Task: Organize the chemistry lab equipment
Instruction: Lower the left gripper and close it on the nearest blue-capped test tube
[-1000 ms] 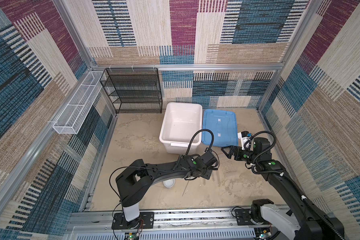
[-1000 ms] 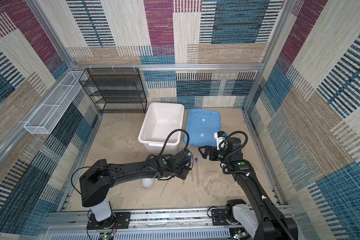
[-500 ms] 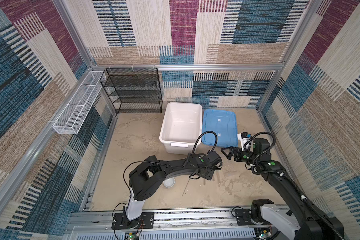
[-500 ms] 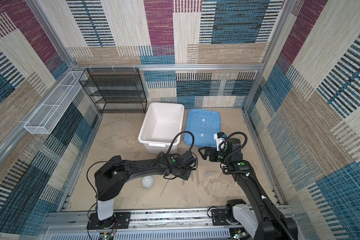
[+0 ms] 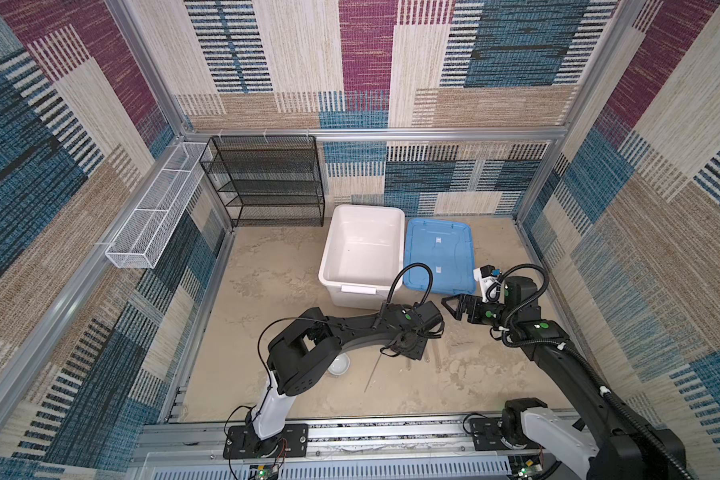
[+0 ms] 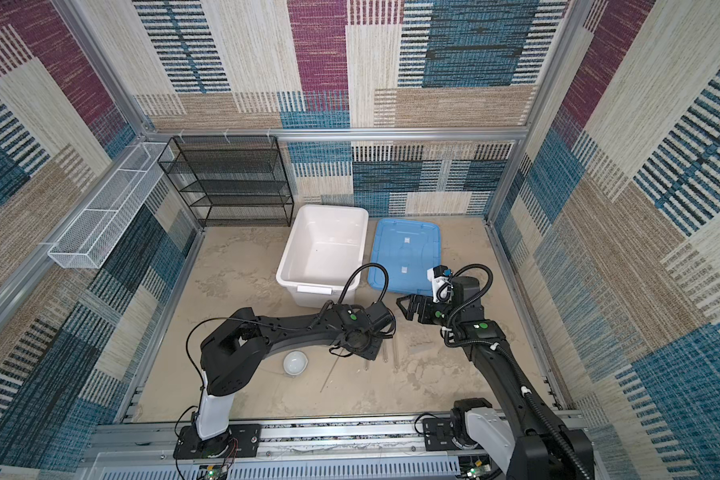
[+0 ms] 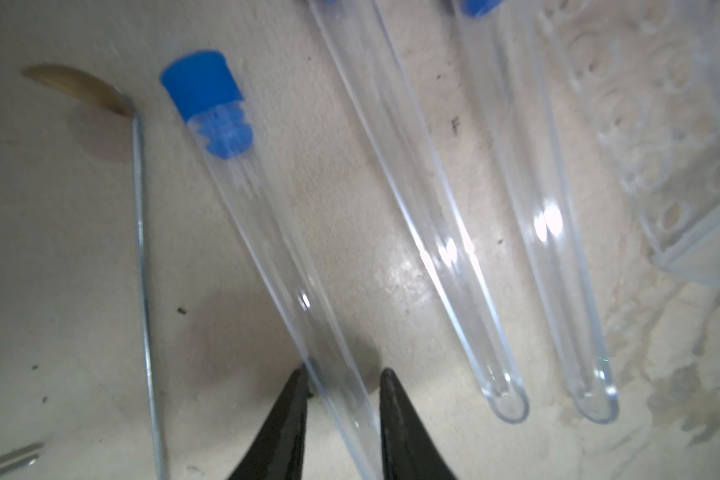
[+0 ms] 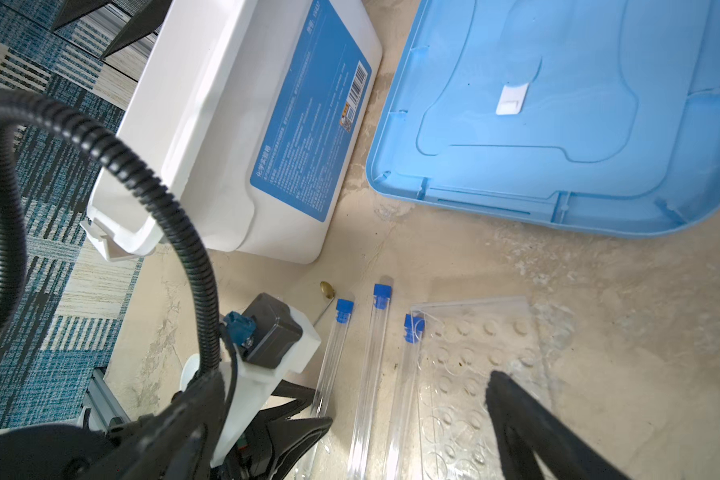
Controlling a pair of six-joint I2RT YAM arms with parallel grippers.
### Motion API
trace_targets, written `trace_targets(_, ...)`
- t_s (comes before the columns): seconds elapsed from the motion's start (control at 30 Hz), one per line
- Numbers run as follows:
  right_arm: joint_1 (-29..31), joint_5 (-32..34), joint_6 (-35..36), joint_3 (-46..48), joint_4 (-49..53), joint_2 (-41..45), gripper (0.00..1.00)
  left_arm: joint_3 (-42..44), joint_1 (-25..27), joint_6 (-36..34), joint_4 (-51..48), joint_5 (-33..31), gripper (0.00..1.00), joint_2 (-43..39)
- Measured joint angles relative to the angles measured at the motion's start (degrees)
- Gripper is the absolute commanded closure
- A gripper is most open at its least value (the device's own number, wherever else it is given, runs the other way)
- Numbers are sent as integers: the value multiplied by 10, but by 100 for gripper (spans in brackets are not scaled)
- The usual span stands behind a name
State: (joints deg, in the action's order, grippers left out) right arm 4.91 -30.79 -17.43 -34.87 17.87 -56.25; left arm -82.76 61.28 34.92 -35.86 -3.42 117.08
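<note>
Now my left gripper [image 7: 344, 388] has come down and narrowed around the leftmost blue-capped tube [image 7: 267, 232], which lies on the floor at lower centre of the wrist frame and isn't pinched yet. The right gripper [image 5: 450, 308] hangs wide near the tube rack [image 8: 474, 345]. Pickup looks imminent.

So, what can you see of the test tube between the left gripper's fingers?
A long clear test tube, seemingly empty, closed by a blue cap. It lies flat on the beige tabletop, beside a spoon-tipped rod but apart from it. The left gripper straddles it well away from the cap: one finger seems to touch its wall, the other stands slightly off.
</note>
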Motion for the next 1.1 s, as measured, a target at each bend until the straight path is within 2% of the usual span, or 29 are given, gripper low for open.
trace_targets(0.3,0,8,0,0,3,12,1,-25,1,0,-28,-3,72,17)
trace_targets(0.43,0,9,0,0,7,16,1,-33,1,0,-38,-5,78,22)
trace_targets(0.7,0,10,0,-5,17,19,1,-39,-1,0,-47,-7,79,26)
trace_targets(0.77,0,10,0,-6,17,21,1,-39,-4,0,-48,-5,83,26)
trace_targets(1.1,0,8,-1,-7,17,18,1,-20,-8,0,-28,9,83,13)
